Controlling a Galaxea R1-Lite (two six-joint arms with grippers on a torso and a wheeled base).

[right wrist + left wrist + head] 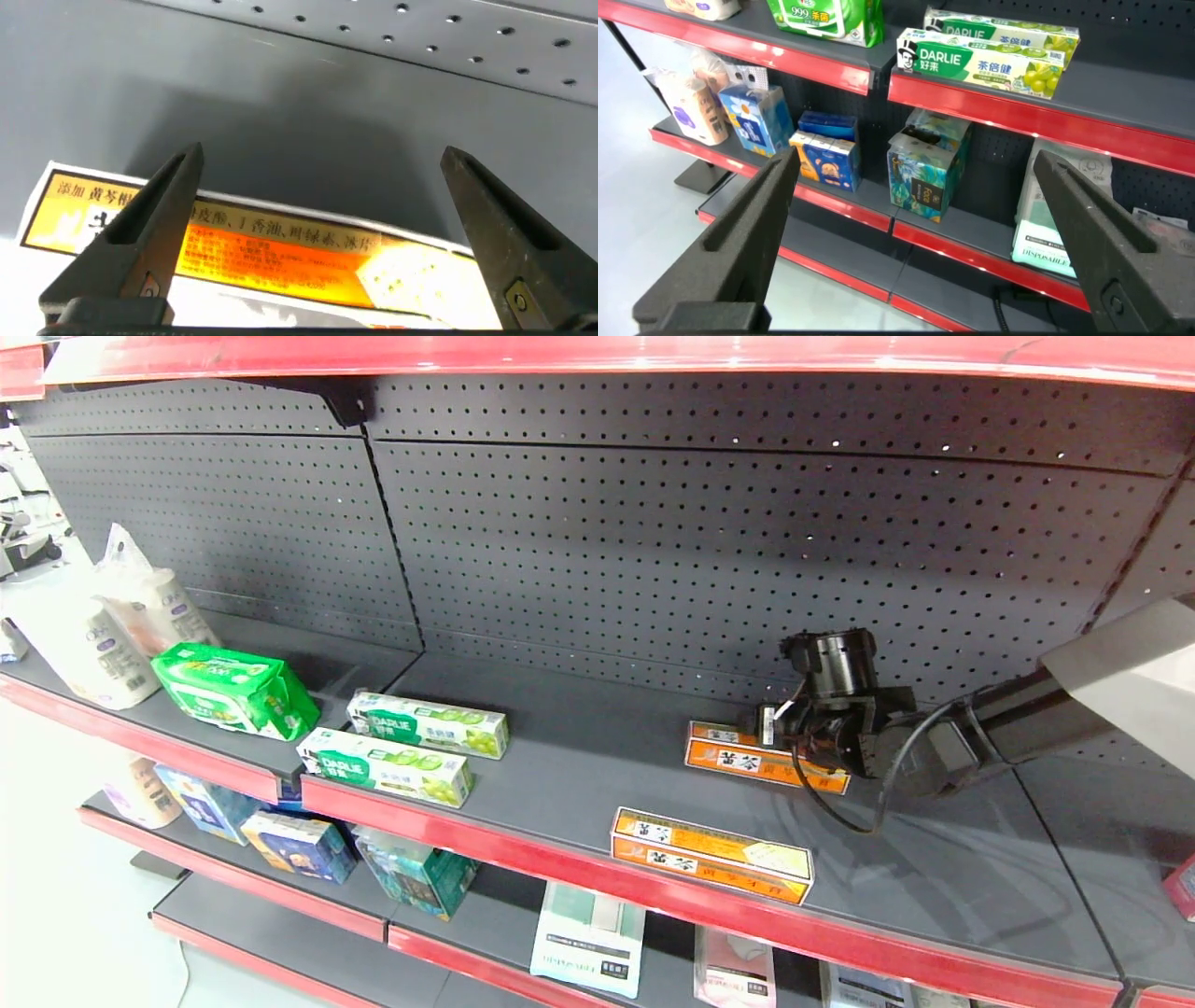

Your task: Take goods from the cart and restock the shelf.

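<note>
Two orange toothpaste boxes lie on the dark shelf (pixel 597 747). One orange box (pixel 711 855) rests by the red front edge. The other orange box (pixel 736 756) lies farther back, flat on the shelf board, and my right gripper (pixel 801 739) hovers right over its right end. From the right wrist, that box (pixel 280 247) sits below the open right gripper (pixel 320 154), whose fingers (pixel 154 219) stand wide apart and do not press on it. My left gripper (pixel 913 157) is open and holds nothing, facing the lower shelves.
Two green toothpaste boxes (pixel 428 723) (pixel 385 765), a green wipes pack (pixel 233 689) and white bags (pixel 93 644) occupy the shelf's left part. Lower shelves hold a teal box (pixel 926 173) and blue boxes (pixel 827 154). Bare shelf board stretches between the green and orange boxes.
</note>
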